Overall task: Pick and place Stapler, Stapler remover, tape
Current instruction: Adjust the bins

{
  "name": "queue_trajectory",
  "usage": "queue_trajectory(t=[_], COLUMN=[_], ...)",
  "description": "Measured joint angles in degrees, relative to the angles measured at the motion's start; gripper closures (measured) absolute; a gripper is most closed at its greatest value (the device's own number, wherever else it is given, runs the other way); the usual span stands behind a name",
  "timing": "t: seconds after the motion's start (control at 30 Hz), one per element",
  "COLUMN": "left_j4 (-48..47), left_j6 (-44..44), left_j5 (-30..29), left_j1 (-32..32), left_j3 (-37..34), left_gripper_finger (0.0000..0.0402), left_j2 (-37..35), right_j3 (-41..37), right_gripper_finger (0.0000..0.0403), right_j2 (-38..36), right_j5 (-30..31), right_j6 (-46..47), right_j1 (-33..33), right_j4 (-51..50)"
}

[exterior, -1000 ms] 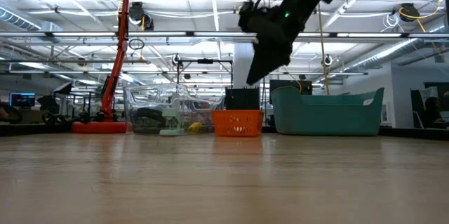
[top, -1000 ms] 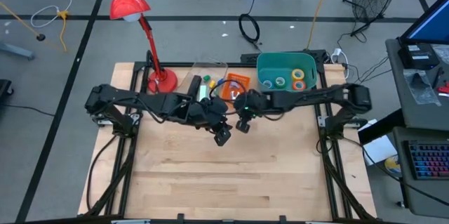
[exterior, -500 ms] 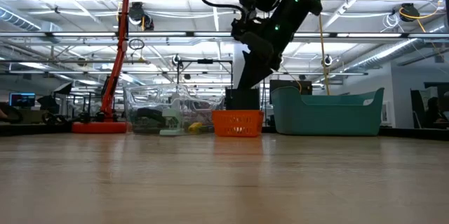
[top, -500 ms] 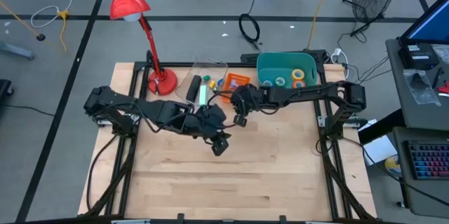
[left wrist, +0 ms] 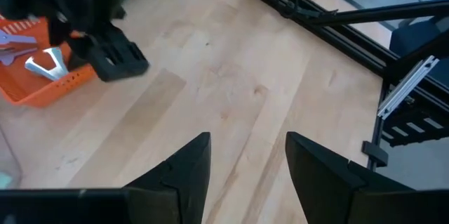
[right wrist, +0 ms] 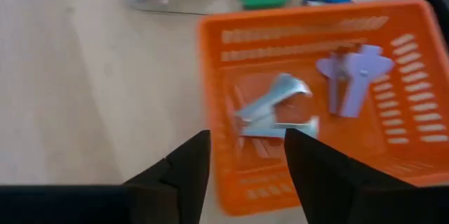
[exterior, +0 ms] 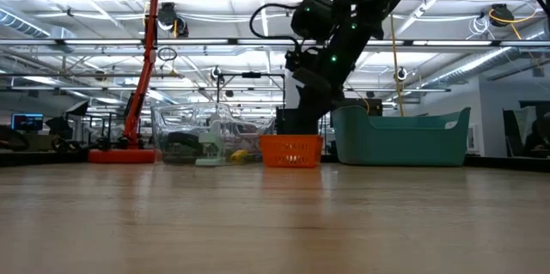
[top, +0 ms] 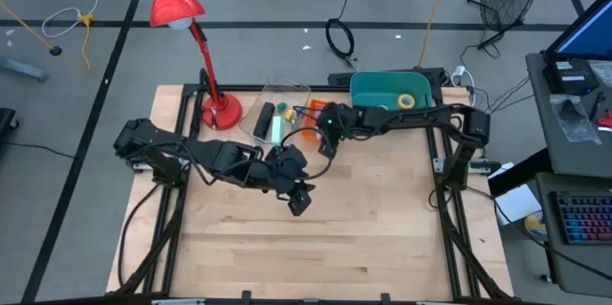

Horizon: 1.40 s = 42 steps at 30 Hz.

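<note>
Two dark arms reach over our pale wooden counter (top: pixel 325 238), which sits on a grey floor with cables, a fan and a workshop hall behind. Along the far edge we see a red lamp (top: pixel 182 18), a clear tray (exterior: pixel 202 141), an orange basket (right wrist: pixel 316 90) and a green bin (top: pixel 387 90) with a yellow tape roll (top: pixel 408 101) inside. The right claw (right wrist: pixel 242 157) hovers just over the basket's near rim, fingers parted and empty; a silver and a purple staple remover (right wrist: pixel 277 115) lie inside. The left claw (left wrist: pixel 245 161) hangs mid-counter, fingers apart, holding nothing. The near half of the counter lies bare.
</note>
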Motion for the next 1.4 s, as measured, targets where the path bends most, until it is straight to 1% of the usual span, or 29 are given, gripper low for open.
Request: queue_trajectory(t=[0.13,0.27,0.43,0.7,0.77,0.83,0.9,0.97,1.17,1.2,1.4], left_j4=[0.1,0.1,0.1,0.2,0.3,0.5,0.6,0.6,0.6,0.7,0.7], left_j6=[-0.6,-1.0,-0.9,-0.4,-0.4,-0.4,-0.6,-0.6,-0.5,-0.5,-0.3], left_j5=[0.0,0.0,0.0,0.0,0.1,0.3,0.4,0.7,1.5,1.5,1.5], left_j1=[-0.6,-0.7,-0.5,-0.2,-0.1,-0.1,-0.1,-0.1,-0.1,-0.1,0.1], left_j3=[0.0,0.0,0.0,0.0,0.0,0.0,0.0,0.0,0.0,0.0,0.0], left_gripper_finger=[0.0215,0.0215,0.0215,0.0215,0.0215,0.0215,0.0215,0.0215,0.0215,0.0215,0.0215], left_j2=[0.0,0.0,0.0,0.0,0.0,0.0,0.0,0.0,0.0,0.0,0.0], right_j3=[0.0,0.0,-0.5,-4.6,-5.1,-5.6,-5.6,-5.4,-5.1,-5.1,-5.1], right_gripper_finger=[0.0229,0.0236,0.0237,0.0240,0.0242,0.0247,0.0260,0.0282,0.0383,0.0393,0.0399], right_j2=[0.1,0.1,0.1,1.3,2.3,2.5,2.3,2.2,0.7,0.4,-1.0], right_j5=[-0.4,-4.6,-4.7,-4.6,-4.4,-2.9,-0.2,1.4,1.5,1.5,2.8], right_j6=[-0.2,-0.3,-0.8,0.5,1.0,1.5,1.5,1.1,-0.6,-1.0,-4.0], right_j1=[-1.6,-1.6,-0.4,0.0,0.0,0.0,0.3,0.6,1.2,1.2,1.2], right_j4=[-0.2,0.4,0.6,1.8,2.4,0.7,1.3,1.6,0.9,0.5,-1.7])
